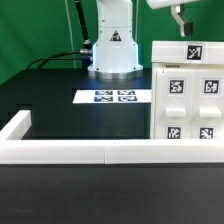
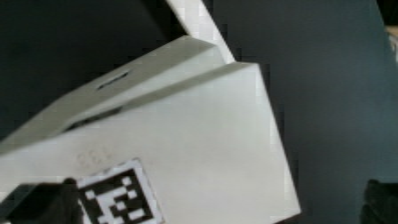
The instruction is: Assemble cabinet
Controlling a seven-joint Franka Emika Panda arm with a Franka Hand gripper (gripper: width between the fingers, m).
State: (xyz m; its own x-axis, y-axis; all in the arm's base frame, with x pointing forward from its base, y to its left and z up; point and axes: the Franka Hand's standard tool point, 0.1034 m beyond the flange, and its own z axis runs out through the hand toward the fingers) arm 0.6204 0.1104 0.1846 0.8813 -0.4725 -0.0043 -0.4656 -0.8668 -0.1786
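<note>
The cabinet (image 1: pixel 190 95) is a large white block with several black-and-white tags on its front and one on its top. It stands on the black table at the exterior view's right, against the white border wall. My gripper (image 1: pixel 181 27) hangs just above the cabinet's top, apart from it. In the wrist view the cabinet's white top (image 2: pixel 196 120) with one tag takes up the left and middle of the picture. My gripper (image 2: pixel 205 212) is open, with one dark finger (image 2: pixel 32 205) on each side, and holds nothing.
The marker board (image 1: pixel 117 96) lies flat on the table in front of the robot base (image 1: pixel 113 50). The long low white border wall (image 1: pixel 80 151) runs along the front and turns back at the exterior view's left.
</note>
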